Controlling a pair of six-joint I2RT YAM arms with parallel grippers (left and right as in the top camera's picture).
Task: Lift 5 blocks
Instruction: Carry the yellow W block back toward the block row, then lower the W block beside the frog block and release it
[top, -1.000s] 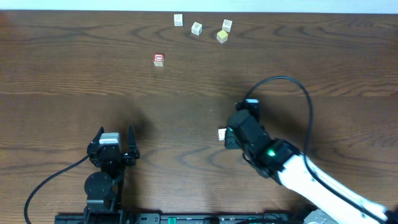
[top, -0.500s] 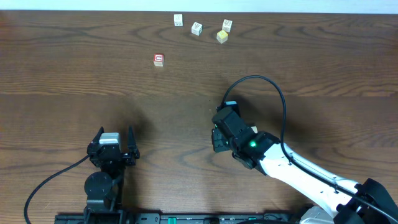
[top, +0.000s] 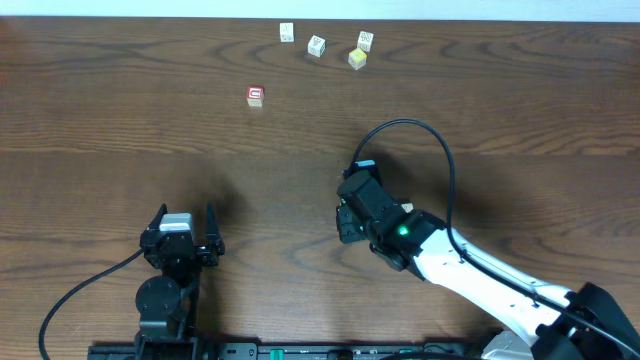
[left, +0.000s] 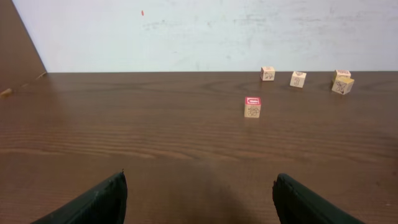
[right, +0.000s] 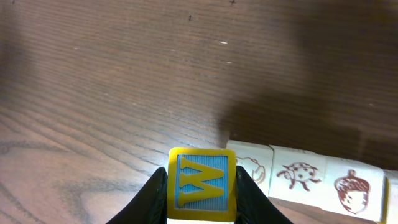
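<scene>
My right gripper (right: 202, 179) is shut on a block (right: 201, 190) with a yellow-framed blue face, held just above the table. Right beside it, three cream blocks stand in a row: one with a brown sketch (right: 251, 164), a ladybird one (right: 299, 175) and an acorn one (right: 352, 190). From overhead the right gripper (top: 346, 222) covers these. Far back lie more blocks (top: 287, 32), (top: 316, 46), (top: 365, 40), and a yellow one (top: 357, 58). My left gripper (left: 199, 198) stands open and empty at the near left (top: 185, 213).
A red-faced cube (top: 255, 96) sits alone left of the far blocks, also seen from the left wrist (left: 252, 106). The right arm's black cable (top: 420, 130) loops above the table. A pale wall (left: 199, 31) runs along the far table edge.
The right arm has swung left and drawn in, carrying its block; most of that shift came in the first half second. The left arm has not moved.
</scene>
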